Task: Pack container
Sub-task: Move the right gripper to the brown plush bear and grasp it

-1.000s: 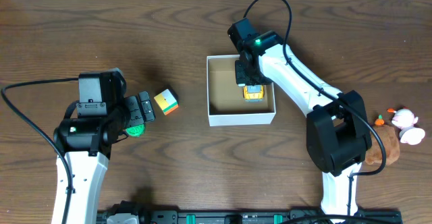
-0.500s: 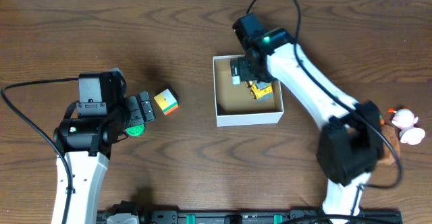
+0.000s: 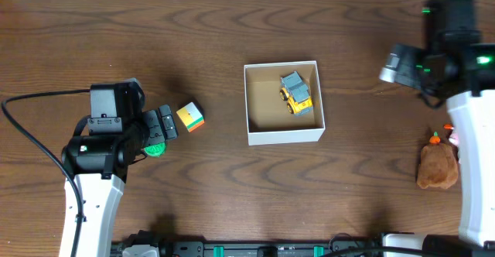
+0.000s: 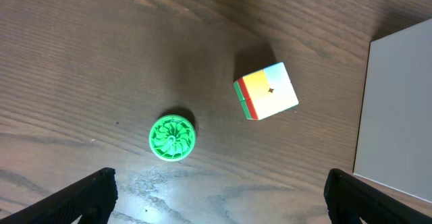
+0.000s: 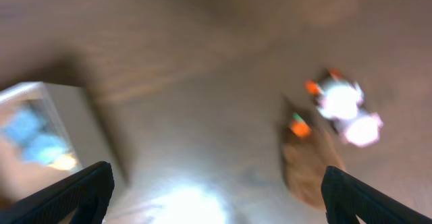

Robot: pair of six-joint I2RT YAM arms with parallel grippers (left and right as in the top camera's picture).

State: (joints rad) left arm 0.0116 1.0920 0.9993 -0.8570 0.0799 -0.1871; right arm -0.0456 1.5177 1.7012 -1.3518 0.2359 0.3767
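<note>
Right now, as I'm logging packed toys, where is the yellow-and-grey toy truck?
Overhead view: the yellow-and-grey toy truck lies inside the shallow white cardboard container, in its far right part.

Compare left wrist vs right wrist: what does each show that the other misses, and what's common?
Left wrist only: a green round toy and a multicoloured cube, lying apart on the wooden table. Right wrist only, all blurred: a brown plush, a white-and-pink toy beside it, and a blue-and-yellow toy inside the container. Both: the container, though the left wrist catches only its white outer wall, and the wooden table.
</note>
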